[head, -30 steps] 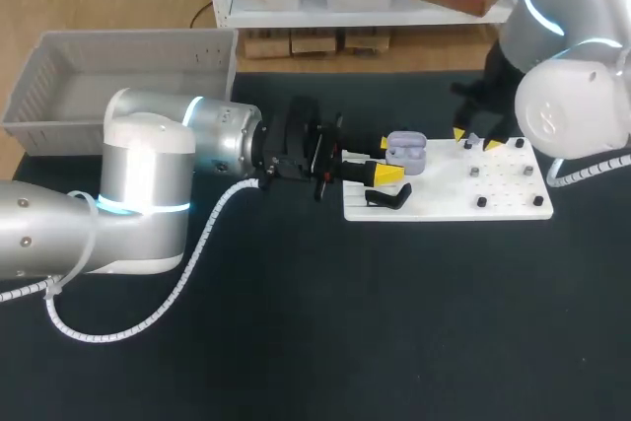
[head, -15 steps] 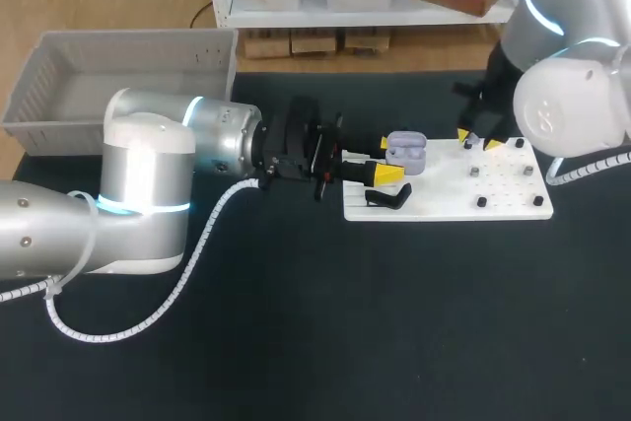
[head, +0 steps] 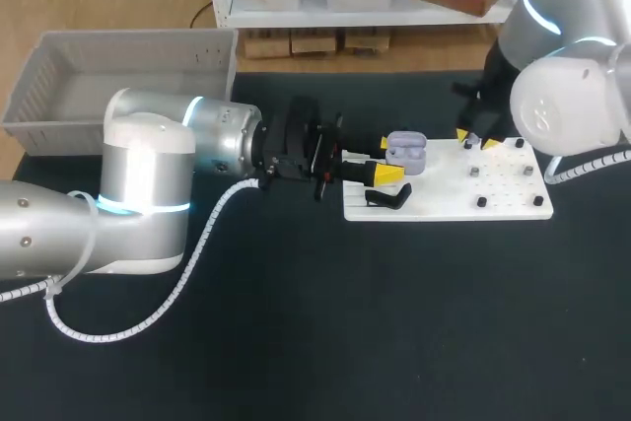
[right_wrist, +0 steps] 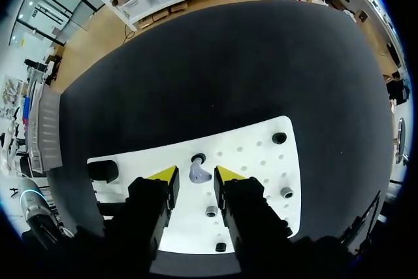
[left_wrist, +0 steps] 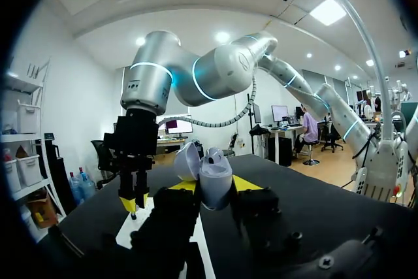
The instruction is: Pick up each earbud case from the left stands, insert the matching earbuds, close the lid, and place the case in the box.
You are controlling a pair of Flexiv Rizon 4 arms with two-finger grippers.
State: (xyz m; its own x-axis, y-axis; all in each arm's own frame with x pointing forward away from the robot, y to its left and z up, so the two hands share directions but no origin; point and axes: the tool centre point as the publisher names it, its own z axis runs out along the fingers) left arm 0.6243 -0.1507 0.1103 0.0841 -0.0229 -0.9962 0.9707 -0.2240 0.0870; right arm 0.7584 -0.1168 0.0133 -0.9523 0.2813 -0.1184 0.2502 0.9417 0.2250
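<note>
Holding still, left gripper (head: 387, 158) clamps the case (left_wrist: 214, 181); right gripper (right_wrist: 191, 174) hangs parted over earbud (right_wrist: 198, 174)

No lettering, number or sign can be read on the table's things: neither on the earbud case (head: 405, 152) between the left gripper's (head: 386, 159) fingers, nor on the white board (head: 513, 206) under the right gripper (head: 476, 139).

Left claw (head: 388, 161) level, clamped on the earbud case (head: 405, 154); right claw (right_wrist: 196, 176) points down, fingers parted.
</note>
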